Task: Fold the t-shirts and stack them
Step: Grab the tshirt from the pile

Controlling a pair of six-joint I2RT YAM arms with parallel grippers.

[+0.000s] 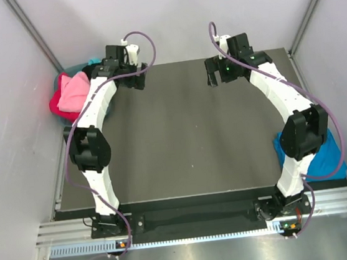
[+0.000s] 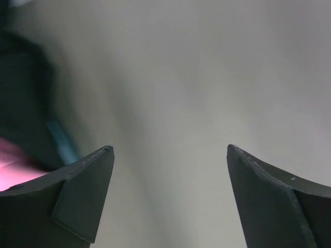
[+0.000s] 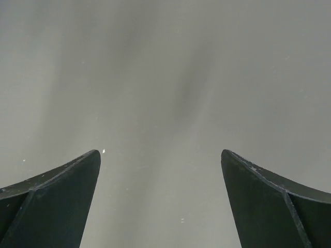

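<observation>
Left claw [image 2: 170, 155] and right claw [image 3: 160, 155] hang released and empty, and grabbing the pink t-shirt [image 1: 74, 91] could drag the red t-shirt [image 1: 58, 109] bunched against it along too.

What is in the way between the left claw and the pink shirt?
Nothing that shows. The open left gripper hangs just beside the pink shirt, which lies on top of a red shirt at the table's far left corner.
</observation>
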